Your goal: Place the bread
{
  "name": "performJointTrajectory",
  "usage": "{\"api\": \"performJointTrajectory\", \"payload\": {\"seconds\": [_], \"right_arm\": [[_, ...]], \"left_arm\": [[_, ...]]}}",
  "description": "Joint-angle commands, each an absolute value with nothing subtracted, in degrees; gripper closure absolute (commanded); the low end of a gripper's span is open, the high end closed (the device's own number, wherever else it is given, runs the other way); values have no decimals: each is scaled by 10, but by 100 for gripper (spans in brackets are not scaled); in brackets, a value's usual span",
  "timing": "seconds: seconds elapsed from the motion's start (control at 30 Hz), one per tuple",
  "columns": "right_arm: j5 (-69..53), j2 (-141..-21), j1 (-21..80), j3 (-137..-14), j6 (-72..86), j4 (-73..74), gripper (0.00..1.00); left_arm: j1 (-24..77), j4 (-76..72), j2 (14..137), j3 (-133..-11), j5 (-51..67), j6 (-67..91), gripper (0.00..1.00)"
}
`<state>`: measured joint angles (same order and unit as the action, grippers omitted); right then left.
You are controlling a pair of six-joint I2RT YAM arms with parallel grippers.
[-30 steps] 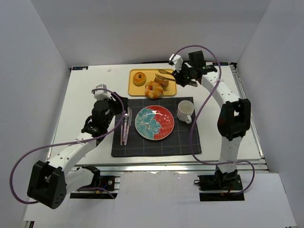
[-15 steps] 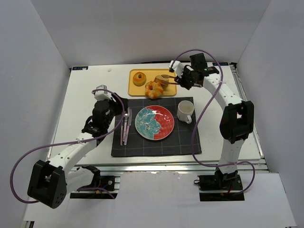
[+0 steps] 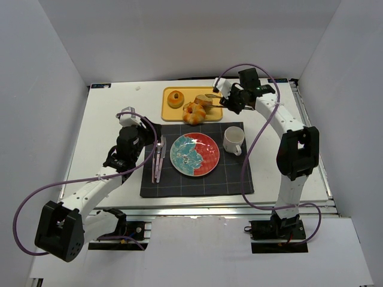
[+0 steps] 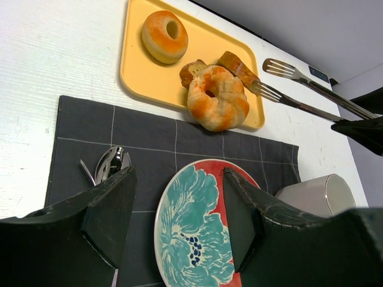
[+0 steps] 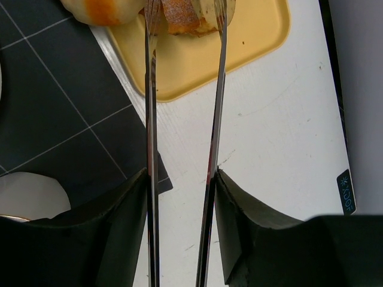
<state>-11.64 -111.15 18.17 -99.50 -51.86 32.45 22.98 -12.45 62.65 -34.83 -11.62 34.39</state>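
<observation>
Two tan bread slices (image 3: 205,100) and a golden knotted roll (image 3: 194,112) lie on a yellow tray (image 3: 172,113). In the left wrist view the roll (image 4: 218,106) is in front of the slices (image 4: 238,66). My right gripper (image 3: 232,99) holds metal tongs (image 3: 214,98), one arm against each finger. In the right wrist view the tongs (image 5: 149,119) run forward from the gripper (image 5: 181,176), their fork tips on either side of a slice (image 5: 179,15). My left gripper (image 3: 149,134) is open and empty, high over the placemat; in its own view it (image 4: 178,179) frames the plate.
A small round orange bun (image 3: 175,98) sits at the tray's left. A dark placemat (image 3: 197,182) holds a red and teal plate (image 3: 194,155), a white cup (image 3: 234,140) at its right and cutlery (image 3: 158,158) at its left. White walls surround the table.
My right gripper has shifted slightly and brought the tongs' tips down and in to the slices on the tray. The left arm has not moved.
</observation>
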Motion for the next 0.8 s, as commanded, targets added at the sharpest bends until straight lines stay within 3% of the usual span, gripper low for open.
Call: {"api": "performJointTrajectory", "payload": {"seconds": [0.0, 0.5, 0.6, 0.63, 0.7, 0.77], "right_arm": [[-108, -1119, 187, -1001, -529, 294, 49], [-106, -1148, 189, -1013, -529, 298, 56], [-109, -1150, 189, -1014, -526, 298, 64], [-111, -1149, 189, -1016, -524, 298, 75], [-113, -1143, 188, -1017, -519, 297, 87], [-113, -1123, 187, -1010, -516, 287, 93]], "left_arm": [[228, -126, 621, -354, -118, 340, 31], [228, -126, 619, -359, -116, 341, 30], [228, -125, 618, -359, -117, 341, 30], [228, -125, 618, -359, -116, 341, 30], [228, -124, 618, -361, -116, 341, 30], [228, -124, 616, -361, -117, 340, 30]]}}
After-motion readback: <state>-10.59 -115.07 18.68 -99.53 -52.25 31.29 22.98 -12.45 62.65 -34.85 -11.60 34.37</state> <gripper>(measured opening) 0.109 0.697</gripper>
